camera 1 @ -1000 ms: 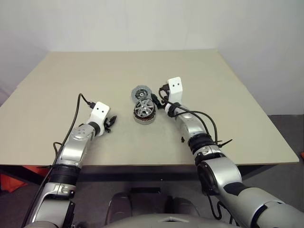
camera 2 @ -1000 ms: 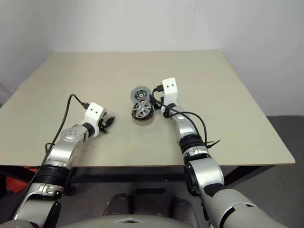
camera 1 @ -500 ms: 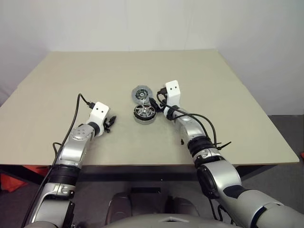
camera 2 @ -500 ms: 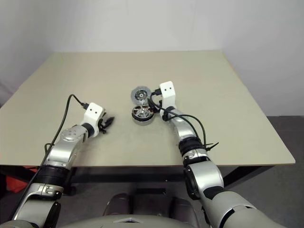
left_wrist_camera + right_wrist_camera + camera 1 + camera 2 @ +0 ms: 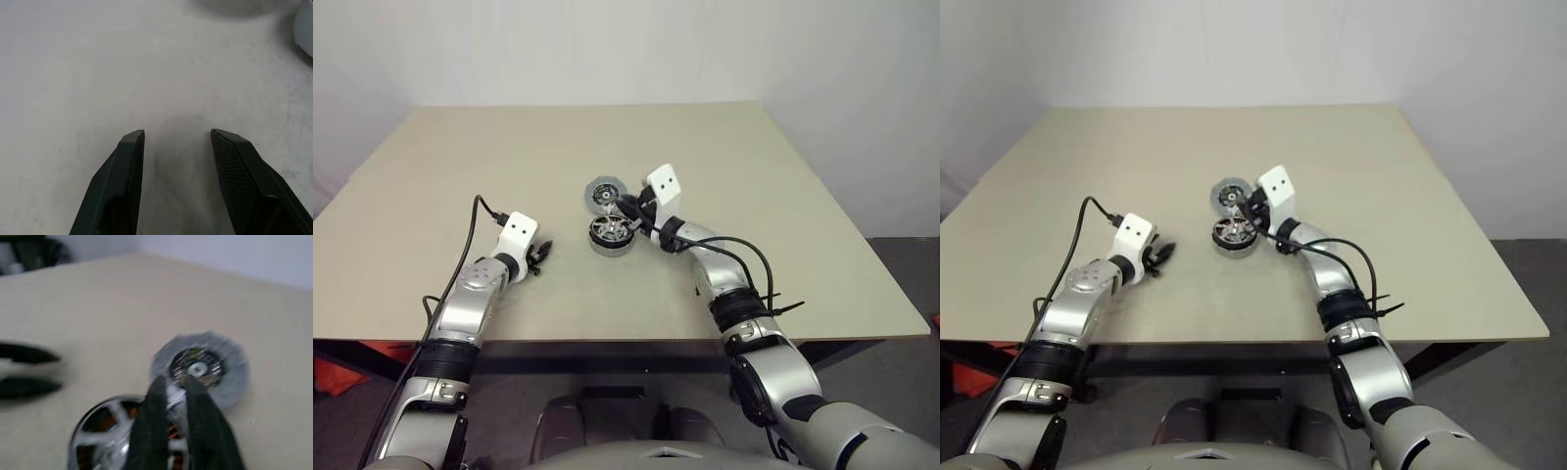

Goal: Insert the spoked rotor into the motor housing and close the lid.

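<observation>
Rotor seated, lid lying flat beside it
Right gripper (image 5: 625, 208), fingers pressed together, hovers between lid (image 5: 603, 192) and rotor (image 5: 611, 232); left gripper (image 5: 177, 134) spread, well apart.

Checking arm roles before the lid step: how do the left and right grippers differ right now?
1. Opening: the left gripper is open with nothing between its fingers; the right gripper is shut.
2. Place: the left gripper hangs over bare table, apart from the parts; the right gripper sits between the lid and the spoked rotor, which lies in the motor housing.
Shared: neither holds anything.
</observation>
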You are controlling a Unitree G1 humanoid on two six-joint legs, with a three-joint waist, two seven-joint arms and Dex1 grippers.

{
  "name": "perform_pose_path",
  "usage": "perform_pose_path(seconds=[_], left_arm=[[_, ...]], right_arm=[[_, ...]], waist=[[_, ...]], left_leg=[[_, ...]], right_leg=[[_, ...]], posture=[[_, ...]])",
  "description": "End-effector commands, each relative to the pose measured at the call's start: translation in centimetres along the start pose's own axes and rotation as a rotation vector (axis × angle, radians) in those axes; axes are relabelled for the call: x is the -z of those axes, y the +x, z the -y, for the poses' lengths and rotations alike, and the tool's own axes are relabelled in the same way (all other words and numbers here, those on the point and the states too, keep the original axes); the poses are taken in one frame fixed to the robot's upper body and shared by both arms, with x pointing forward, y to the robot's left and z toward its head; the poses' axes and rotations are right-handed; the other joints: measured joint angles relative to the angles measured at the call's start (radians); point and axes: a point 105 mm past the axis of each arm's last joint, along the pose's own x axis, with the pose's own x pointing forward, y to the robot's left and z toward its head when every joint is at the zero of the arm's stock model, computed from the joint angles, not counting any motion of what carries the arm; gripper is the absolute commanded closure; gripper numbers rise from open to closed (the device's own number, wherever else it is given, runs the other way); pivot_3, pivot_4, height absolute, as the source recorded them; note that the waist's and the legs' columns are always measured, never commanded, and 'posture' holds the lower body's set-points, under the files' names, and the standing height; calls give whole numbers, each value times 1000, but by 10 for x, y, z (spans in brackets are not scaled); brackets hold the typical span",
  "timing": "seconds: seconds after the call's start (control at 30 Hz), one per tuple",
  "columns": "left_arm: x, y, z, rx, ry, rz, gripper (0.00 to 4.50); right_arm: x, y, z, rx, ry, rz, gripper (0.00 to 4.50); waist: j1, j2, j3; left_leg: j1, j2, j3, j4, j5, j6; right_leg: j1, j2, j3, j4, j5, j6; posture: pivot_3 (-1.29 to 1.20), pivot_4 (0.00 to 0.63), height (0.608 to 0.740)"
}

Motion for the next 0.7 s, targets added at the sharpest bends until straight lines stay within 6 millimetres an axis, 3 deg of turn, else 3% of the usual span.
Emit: perform_pose_path(seconds=[0.03,0.17,0.27,0.43,0.7], left_arm=[[-12,-1,-4,-17,22,46,2227],[-11,-2,-5,-20,21,44,2227],[-10,-2,-5,-21,20,42,2227],[-11,-2,-5,-21,19,44,2227],[-10,-3,-5,-23,18,42,2227]], right_arm=[[-18,4,-11,-65,-64,36,4478],[-22,7,-19,-101,-61,40,4478],[-14,8,-22,-110,-46,5,4478],[34,8,-19,-41,-9,-164,4478],[24,12,-14,-25,-9,-125,4478]], waist=[[0,0,0],[0,0,0],[0,0,0],[0,0,0],[-1,0,0]], left_leg=[[0,0,0,0,0,0],[0,0,0,0,0,0],[0,0,0,0,0,0],[1,0,0,0,0,0],[8,0,0,0,0,-1]], right_leg=[[0,0,0,0,0,0],[0,0,0,0,0,0],[0,0,0,0,0,0],[1,0,0,0,0,0],[6,0,0,0,0,0]], posture=[[0,0,740],[0,0,740],[0,0,740],[0,0,740],[0,0,740]])
